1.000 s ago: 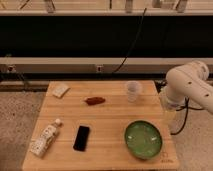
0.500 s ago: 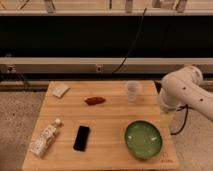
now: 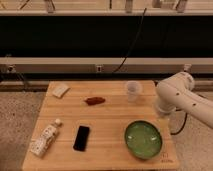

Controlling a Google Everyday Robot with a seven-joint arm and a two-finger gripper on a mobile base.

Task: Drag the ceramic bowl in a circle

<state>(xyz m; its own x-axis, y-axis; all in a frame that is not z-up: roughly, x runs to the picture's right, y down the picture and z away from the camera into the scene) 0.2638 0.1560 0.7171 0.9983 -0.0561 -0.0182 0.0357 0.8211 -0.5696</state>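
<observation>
- The table (image 3: 110, 122) is a pale wooden board, seen from above, with speckled floor (image 3: 15, 120) on either side of it.
- The ceramic bowl (image 3: 143, 139) sits upright near the table's front right corner. It is green, with a darker rim, and shows nothing inside but a glossy sheen. Nothing touches it.
- The robot's white arm (image 3: 186, 97) comes in from the right and bends over the table's right edge.
- The claw (image 3: 162, 111) is at the arm's lower end, by the right edge. It is just behind the bowl and apart from it, between bowl and cup. It is released, spread wide and gripping nothing.
- A small translucent plastic cup (image 3: 133, 91) stands upright near the back edge, right of the middle and just left of the arm.
- A small reddish-brown item (image 3: 95, 100) lies left of the cup, toward the back. What it is cannot be told.
- A pale flat block (image 3: 60, 90) rests at the back left corner.
- A white bottle (image 3: 45, 140) lies on its side at the front left corner, its cap pointing toward the table's middle.
- A flat black rectangle (image 3: 82, 138) lies just right of the bottle, near the front edge and well apart from the bowl.
- A black cable (image 3: 131, 45) hangs down the dark wall behind the table.
</observation>
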